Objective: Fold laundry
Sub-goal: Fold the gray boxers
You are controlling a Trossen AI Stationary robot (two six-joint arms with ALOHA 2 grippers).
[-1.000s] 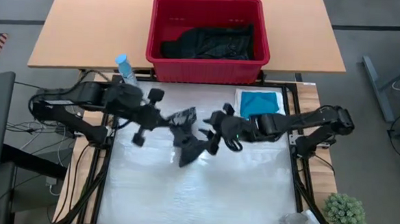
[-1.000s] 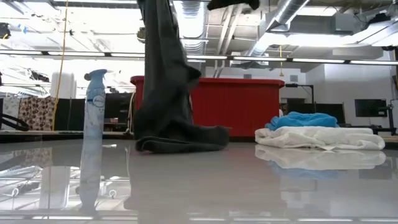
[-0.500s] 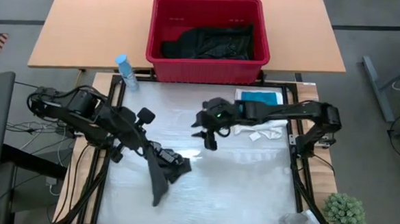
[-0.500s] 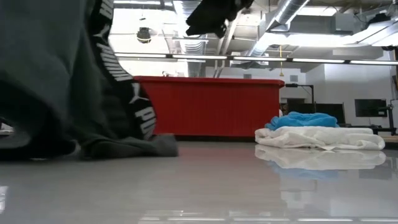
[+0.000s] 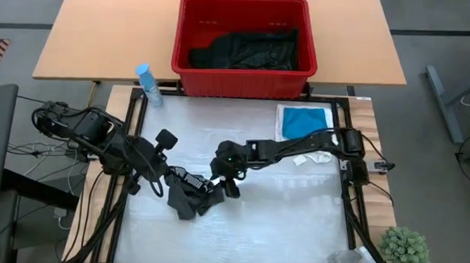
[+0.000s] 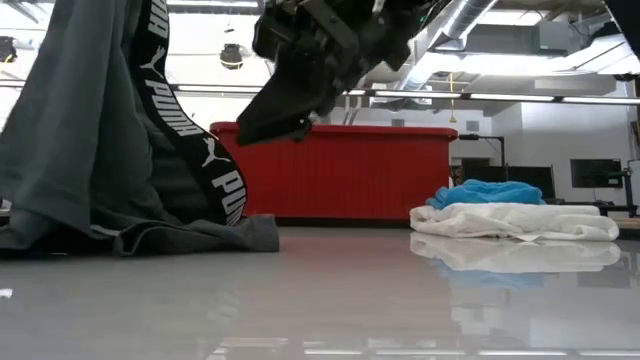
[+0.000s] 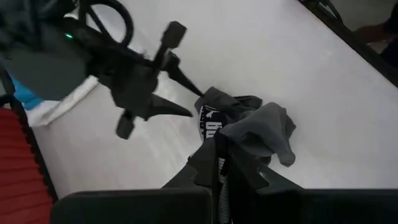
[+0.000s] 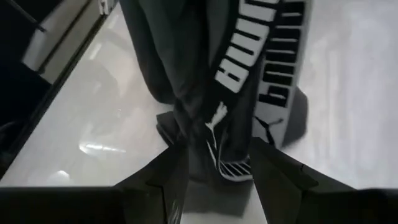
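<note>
**Dark grey garment pinched at the worktop's front left**

The left gripper [image 5: 171,175] had its jaws clamped together on the waistband of the dark grey garment [image 5: 189,198], which hung from it and bunched on the white worktop [image 5: 287,223]. The right gripper [image 5: 231,182] stood just beside the cloth, jaws apart around a fold of the lettered band. Farther back lay the white garment [image 6: 515,221] with the teal garment [image 5: 306,119] on it. Black clothes [image 5: 247,48] lay in the red basket [image 5: 242,82] beyond.

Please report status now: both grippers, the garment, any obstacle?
Left gripper shut on dark grey garment. Right gripper open at its waistband. Nothing in the way.
</note>
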